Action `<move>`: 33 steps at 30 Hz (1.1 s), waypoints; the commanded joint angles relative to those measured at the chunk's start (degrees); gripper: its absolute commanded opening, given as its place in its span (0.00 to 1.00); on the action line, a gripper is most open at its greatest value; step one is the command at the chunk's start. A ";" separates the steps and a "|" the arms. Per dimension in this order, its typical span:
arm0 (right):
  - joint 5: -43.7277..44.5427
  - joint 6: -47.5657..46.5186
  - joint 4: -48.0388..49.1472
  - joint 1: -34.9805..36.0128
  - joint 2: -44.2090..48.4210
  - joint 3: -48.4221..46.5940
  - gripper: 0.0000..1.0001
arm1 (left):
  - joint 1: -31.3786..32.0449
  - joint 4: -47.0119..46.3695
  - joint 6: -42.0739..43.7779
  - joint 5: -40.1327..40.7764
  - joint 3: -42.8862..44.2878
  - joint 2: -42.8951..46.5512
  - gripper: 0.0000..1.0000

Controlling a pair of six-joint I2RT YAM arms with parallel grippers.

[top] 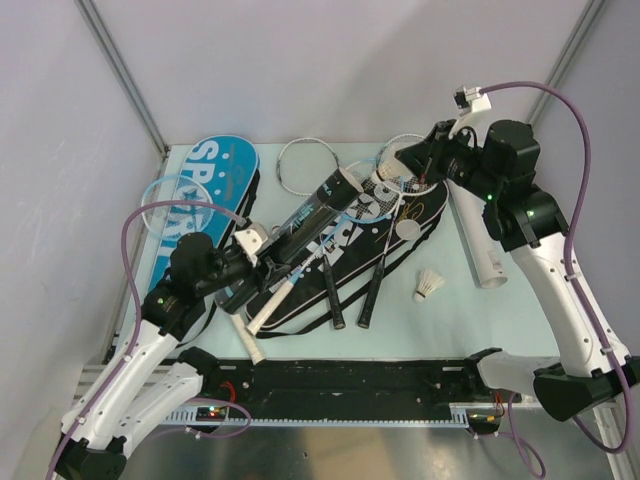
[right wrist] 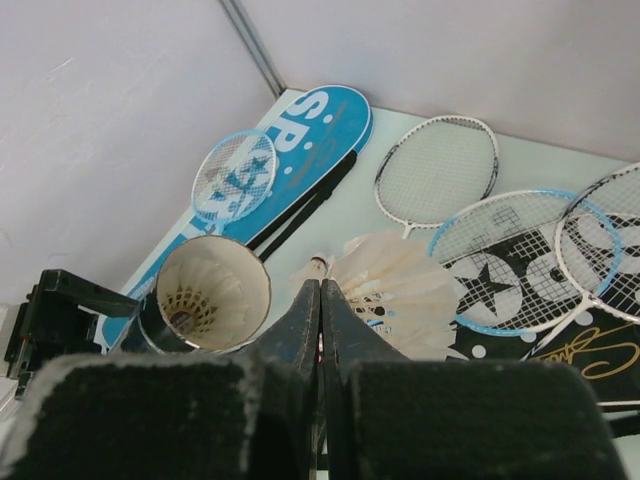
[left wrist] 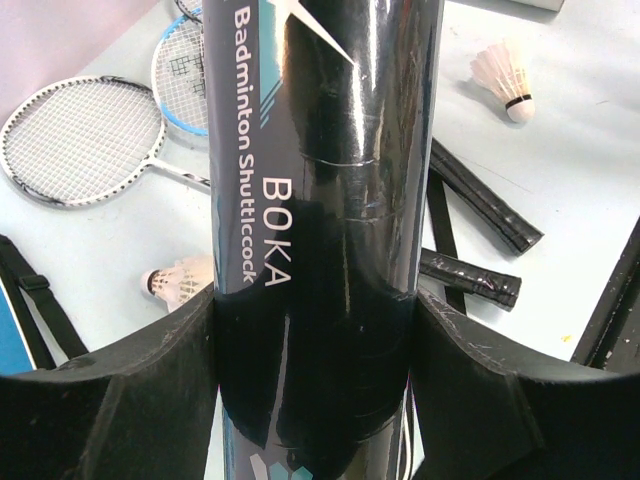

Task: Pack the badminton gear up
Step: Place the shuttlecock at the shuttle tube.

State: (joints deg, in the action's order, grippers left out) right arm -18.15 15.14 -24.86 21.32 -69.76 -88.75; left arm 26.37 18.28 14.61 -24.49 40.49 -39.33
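- Glossy black "BOKA" shuttle tube [left wrist: 320,200]: both ends cut off by the left wrist view's edges.
- White feather shuttlecock [right wrist: 400,290]: blurred, lower feathers hidden behind right gripper [right wrist: 320,295].
- Blue "SPORT" racket bag [top: 222,165]: near end hidden under left arm [top: 185,280].

Black shuttle tube [top: 305,222] tilted — mouth open, shuttlecock [right wrist: 395,285] beside rim

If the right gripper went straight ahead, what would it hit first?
The right gripper, shut on a shuttlecock, would probably meet the rim of the open shuttle tube, just left of its line; depth is unclear.
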 commanded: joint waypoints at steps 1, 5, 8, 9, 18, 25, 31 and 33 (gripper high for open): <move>-1.34 -0.35 -0.98 0.69 2.45 -2.63 0.00 | 0.49 -4.05 1.69 -3.06 0.38 0.09 0.37; -0.99 -0.08 -0.70 1.59 3.26 -3.28 0.00 | 0.53 -4.08 2.00 -3.14 0.49 -0.27 0.37; -0.47 -0.43 -1.22 2.82 3.25 -4.63 0.00 | 0.63 -4.14 2.20 -3.25 0.62 -0.42 0.36; -0.39 -0.53 -1.41 3.14 3.15 -5.10 0.00 | 0.58 -4.14 2.19 -3.31 0.68 -0.41 0.36; -2.32 1.23 -1.26 6.46 2.80 -3.85 0.00 | 0.61 -4.13 2.25 -4.45 0.77 -0.29 0.36; -7.21 4.70 1.17 6.48 3.53 1.03 0.00 | 0.61 -4.44 2.91 -6.57 0.36 0.35 0.36; -14.35 9.96 6.01 6.33 4.43 7.58 0.00 | 0.61 -5.54 3.17 -8.70 0.10 1.08 0.35; -16.45 11.51 7.36 6.47 4.27 9.18 0.00 | 0.61 -6.11 3.02 -9.54 -0.11 1.23 0.35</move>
State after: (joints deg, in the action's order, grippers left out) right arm -28.32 22.28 -22.41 27.68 -67.00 -81.91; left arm 26.52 18.04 16.58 -30.41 40.16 -39.59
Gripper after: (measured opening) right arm 0.009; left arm 0.681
